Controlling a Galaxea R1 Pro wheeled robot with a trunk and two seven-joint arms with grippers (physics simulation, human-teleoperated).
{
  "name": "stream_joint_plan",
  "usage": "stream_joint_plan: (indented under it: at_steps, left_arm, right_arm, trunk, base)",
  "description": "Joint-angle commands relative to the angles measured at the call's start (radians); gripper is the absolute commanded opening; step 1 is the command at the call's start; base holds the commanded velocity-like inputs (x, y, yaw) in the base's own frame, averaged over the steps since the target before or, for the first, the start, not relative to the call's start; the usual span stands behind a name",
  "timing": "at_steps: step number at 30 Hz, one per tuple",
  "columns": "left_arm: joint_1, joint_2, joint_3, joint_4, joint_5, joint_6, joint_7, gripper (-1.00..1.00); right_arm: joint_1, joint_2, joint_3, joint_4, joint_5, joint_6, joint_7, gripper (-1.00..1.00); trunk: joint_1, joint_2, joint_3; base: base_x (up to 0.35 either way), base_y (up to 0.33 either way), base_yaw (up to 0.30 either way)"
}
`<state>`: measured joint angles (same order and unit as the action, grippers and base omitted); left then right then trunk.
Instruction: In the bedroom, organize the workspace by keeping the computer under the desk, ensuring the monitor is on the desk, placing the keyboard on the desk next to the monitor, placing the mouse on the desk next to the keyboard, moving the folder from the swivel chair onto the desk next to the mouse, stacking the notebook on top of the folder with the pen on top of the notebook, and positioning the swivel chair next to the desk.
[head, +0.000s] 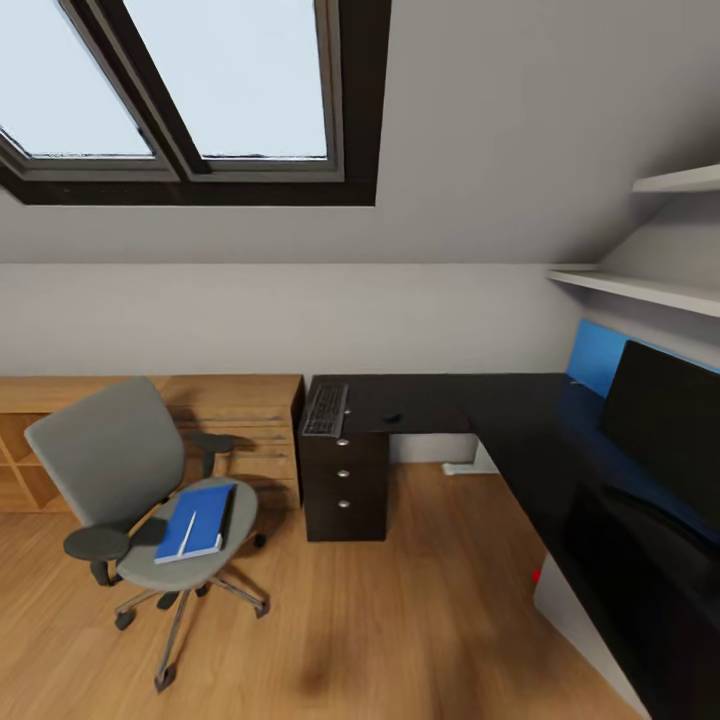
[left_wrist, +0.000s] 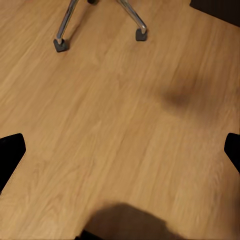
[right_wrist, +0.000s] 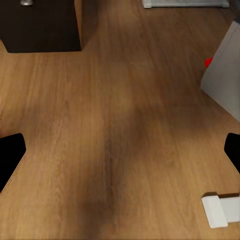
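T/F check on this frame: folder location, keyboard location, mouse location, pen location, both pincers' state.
1. The folder lies on the chair seat. True.
2. The keyboard is on the floor. False: it lies on the desk, above the drawers.
3. The mouse sits on the desk, apart from the keyboard. True.
4. The pen lies on the desk. False: it rests on the folder.
5. The left pincer grips the chair base. False: both it and the right pincer are open above bare floor.
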<state>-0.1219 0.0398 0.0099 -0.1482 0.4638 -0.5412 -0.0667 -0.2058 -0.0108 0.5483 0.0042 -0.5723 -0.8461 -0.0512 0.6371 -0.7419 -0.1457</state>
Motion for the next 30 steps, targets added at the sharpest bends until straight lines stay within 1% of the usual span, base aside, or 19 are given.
stream_joint_plan:
  at_steps: [1, 12, 16, 21, 26, 30]
  left_arm:
    - [-0.001, 0.000, 0.001, 0.001, 0.007, -0.002, -0.007, 1.00]
    - [-0.001, 0.000, 0.001, 0.001, 0.007, -0.003, -0.007, 1.00]
    - [-0.001, 0.000, 0.001, 0.001, 0.007, -0.003, -0.007, 1.00]
    - [-0.001, 0.000, 0.001, 0.001, 0.007, -0.003, -0.007, 1.00]
    - [-0.001, 0.000, 0.001, 0.001, 0.007, -0.003, -0.007, 1.00]
    - [-0.001, 0.000, 0.001, 0.001, 0.007, -0.003, -0.007, 1.00]
  right_arm:
    - [-0.001, 0.000, 0.009, 0.000, -0.003, -0.002, -0.005, 1.00]
    - [-0.001, 0.000, 0.009, 0.000, -0.001, -0.003, -0.005, 1.00]
    - [0.000, 0.000, 0.009, 0.000, 0.000, -0.003, -0.004, 1.00]
    - [0.000, 0.000, 0.009, 0.000, 0.000, -0.002, -0.004, 1.00]
    - [0.000, 0.000, 0.012, 0.000, 0.003, -0.001, -0.004, 1.00]
    - [0.000, 0.000, 0.013, 0.000, 0.003, 0.004, -0.004, 1.00]
  trunk:
    - [0.001, -0.001, -0.002]
    - [0.001, -0.001, -0.002]
    - [0.001, -0.001, -0.002]
    - [0.001, -0.001, -0.002]
    - [0.001, -0.001, -0.002]
    - [0.001, -0.001, -0.002]
  base:
    - [0.317, 0.073, 0.000]
    - [0.330, 0.018, 0.000]
    - [0.313, 0.123, 0.000]
    - [0.155, 0.225, 0.000]
    - [0.284, 0.053, 0.000]
    - [0.164, 0.011, 0.000]
